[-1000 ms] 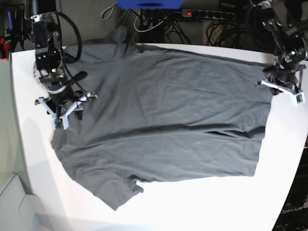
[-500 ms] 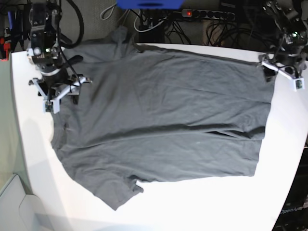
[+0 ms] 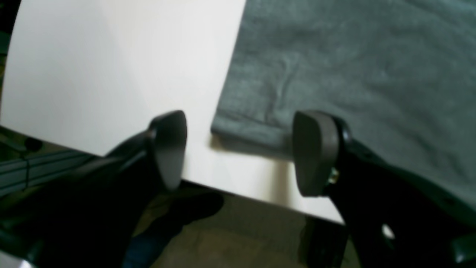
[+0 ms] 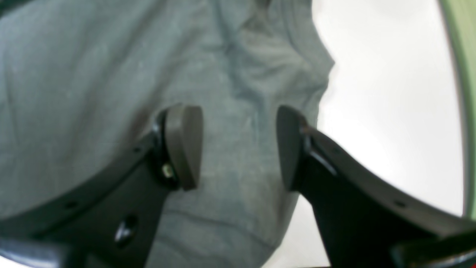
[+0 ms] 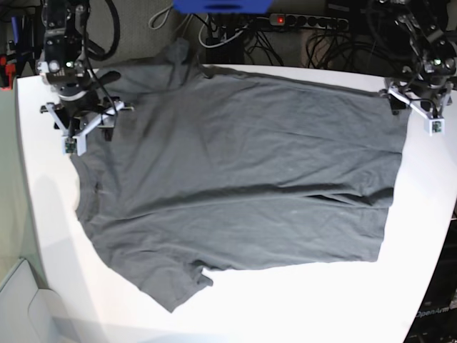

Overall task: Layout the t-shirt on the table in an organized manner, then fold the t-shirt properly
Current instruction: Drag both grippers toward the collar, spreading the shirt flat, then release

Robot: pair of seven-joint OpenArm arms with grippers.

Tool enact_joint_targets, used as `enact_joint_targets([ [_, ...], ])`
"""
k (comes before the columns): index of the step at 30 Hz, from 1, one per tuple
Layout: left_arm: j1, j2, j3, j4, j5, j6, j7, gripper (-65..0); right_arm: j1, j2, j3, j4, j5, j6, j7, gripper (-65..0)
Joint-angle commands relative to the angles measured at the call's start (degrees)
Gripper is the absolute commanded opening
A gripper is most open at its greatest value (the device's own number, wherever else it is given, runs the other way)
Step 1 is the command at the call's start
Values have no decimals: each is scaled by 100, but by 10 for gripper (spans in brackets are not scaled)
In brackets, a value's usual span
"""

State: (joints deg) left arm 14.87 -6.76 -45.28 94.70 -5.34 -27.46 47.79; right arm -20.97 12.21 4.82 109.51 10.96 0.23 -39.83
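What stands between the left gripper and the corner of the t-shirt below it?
Nothing visible does. The left gripper hangs open over the t-shirt hem corner, near the table edge; only air lies between its pads and the cloth.

T-shirt [image 5: 243,171]: plain dark charcoal grey, no print. Table [image 5: 300,300]: matte white. Gripper pads [image 4: 184,145]: dark grey-brown.

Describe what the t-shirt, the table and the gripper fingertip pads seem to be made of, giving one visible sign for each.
T-shirt: soft knit fabric, probably cotton, matte, finely creased.
Table: smooth matte white board, likely laminate, with no visible grain.
Left gripper pads: dull grey, rounded, probably rubber or plastic.
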Motion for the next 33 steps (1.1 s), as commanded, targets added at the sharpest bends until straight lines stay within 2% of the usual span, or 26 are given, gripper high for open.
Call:
enact_joint_targets([
  [1, -50, -66, -22, 82, -15, -1, -98, -216, 27, 41, 24, 112, -2, 17, 155, -319],
  [9, -199, -198, -22, -577, -15, 17, -115, -216, -17, 41, 24, 112, -10, 17, 155, -319],
  [13, -173, -198, -22, -929, -15, 34, -520, -216, -17, 67, 32, 112, -10, 17, 155, -319],
  [18, -164, -207, 13, -1360, -15, -1, -643, -217, -17, 41, 278, 112, -10, 17, 155, -318],
  [33, -155, -172, 22, -1465, -15, -10, -643, -229, -175, 32, 525, 165, -2, 25, 172, -319],
])
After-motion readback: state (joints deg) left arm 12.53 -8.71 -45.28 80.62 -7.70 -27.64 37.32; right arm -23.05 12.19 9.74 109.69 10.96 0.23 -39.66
